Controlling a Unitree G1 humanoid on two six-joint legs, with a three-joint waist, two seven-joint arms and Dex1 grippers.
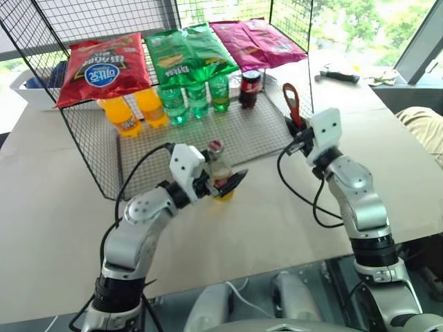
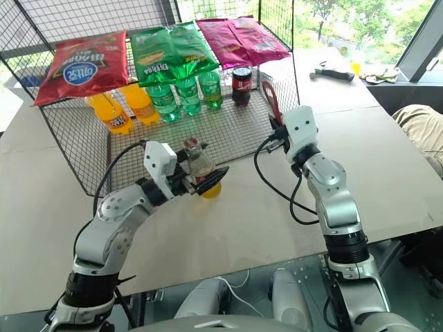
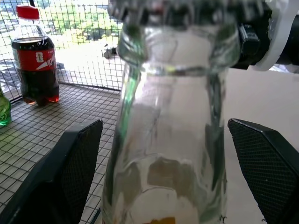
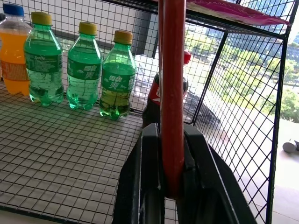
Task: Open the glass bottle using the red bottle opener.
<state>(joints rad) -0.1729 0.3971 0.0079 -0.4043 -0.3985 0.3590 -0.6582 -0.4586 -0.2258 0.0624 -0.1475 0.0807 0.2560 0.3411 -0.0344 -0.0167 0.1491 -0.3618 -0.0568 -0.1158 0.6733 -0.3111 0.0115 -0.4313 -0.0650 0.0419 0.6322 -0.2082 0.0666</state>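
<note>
The glass bottle (image 1: 219, 168) stands upright at the front edge of the wire rack's floor, with a red cap on top and yellow liquid at its base. My left gripper (image 1: 225, 181) is open around it. In the left wrist view its fingers (image 3: 60, 172) stand wide on either side of the bottle (image 3: 168, 140), with a gap on each side. My right gripper (image 1: 297, 130) is held up to the right of the bottle. It is shut on the handle of the red bottle opener (image 4: 172, 93), whose head (image 1: 291, 98) points up and away.
A black wire rack (image 1: 97, 131) holds orange soda bottles (image 1: 124, 114), green bottles (image 1: 197, 97) and a cola bottle (image 1: 250, 88), with chip bags (image 1: 104, 66) on its top. A dark tool (image 1: 339, 75) lies far right on the table. Beige fabric (image 1: 422, 128) shows at the right edge.
</note>
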